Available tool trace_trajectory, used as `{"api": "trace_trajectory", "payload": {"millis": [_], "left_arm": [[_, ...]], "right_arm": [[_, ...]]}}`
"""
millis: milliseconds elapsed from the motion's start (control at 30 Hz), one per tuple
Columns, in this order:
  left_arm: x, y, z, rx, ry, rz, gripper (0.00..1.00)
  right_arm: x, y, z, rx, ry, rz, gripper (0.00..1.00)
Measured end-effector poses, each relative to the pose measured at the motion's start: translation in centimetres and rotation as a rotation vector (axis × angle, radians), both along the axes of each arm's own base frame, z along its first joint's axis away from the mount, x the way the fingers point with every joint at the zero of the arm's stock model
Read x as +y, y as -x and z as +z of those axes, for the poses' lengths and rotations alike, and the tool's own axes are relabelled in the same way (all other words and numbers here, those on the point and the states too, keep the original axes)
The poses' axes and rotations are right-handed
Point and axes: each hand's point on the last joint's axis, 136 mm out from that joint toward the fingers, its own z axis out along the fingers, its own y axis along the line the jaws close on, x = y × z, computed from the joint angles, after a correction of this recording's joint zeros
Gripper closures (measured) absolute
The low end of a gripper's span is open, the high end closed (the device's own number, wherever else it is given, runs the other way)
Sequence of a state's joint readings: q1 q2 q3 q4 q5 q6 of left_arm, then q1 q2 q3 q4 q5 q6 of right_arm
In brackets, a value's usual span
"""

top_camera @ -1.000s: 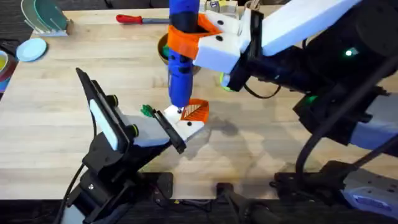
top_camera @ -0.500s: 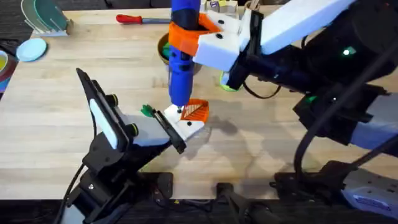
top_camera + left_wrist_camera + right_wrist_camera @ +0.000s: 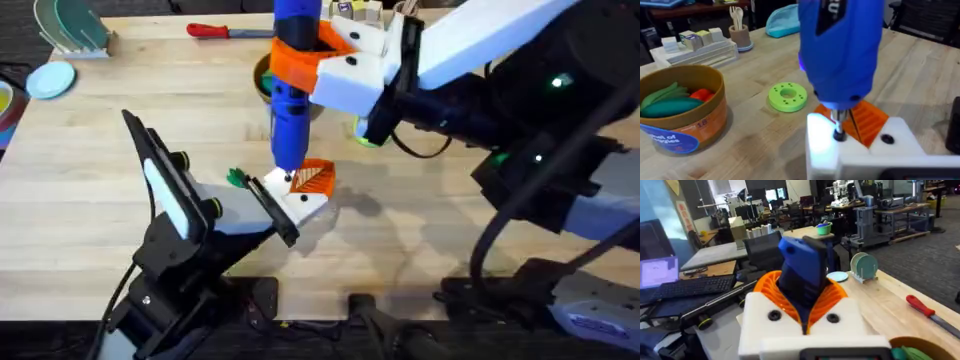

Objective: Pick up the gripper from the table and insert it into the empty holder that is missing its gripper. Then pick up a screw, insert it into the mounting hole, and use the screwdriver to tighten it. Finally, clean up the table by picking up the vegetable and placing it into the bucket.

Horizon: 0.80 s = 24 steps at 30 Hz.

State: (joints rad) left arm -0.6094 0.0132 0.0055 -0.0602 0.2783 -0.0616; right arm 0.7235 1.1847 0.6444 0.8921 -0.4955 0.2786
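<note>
Midway through the job, on the table (image 3: 80,200), the right gripper (image 3: 300,62) pinches the screwdriver (image 3: 292,120) upright, its tip seated in the mounting hole (image 3: 839,134) of the holder (image 3: 300,200) directly below, the orange gripper (image 3: 313,178) already fitted. The left gripper (image 3: 285,205) is at the holder. The vegetable (image 3: 237,178) lies just beside the holder (cleanup pending); the bucket (image 3: 685,117) waits beyond.

In the overhead view the blue pen-shaped electric screwdriver (image 3: 293,95) runs off the top edge, and its thin metal tip (image 3: 838,134) covers whatever it touches on the white plastic finger block (image 3: 291,199). The round orange-brown pot (image 3: 263,78) sits mostly hidden behind the screwdriver and the right hand (image 3: 335,65). The small dark green toy vegetable (image 3: 237,178) lies just left of the finger block.
</note>
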Motion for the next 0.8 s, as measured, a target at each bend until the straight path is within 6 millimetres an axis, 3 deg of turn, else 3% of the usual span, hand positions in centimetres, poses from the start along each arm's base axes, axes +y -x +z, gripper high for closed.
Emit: {"api": "trace_trajectory", "payload": {"millis": [800], "left_arm": [[0.1,-0.2,-0.1,0.008,0.000,0.010,0.988]], "right_arm": [[0.2,1.0,0.7,-0.117,0.011,0.028,0.981]]}}
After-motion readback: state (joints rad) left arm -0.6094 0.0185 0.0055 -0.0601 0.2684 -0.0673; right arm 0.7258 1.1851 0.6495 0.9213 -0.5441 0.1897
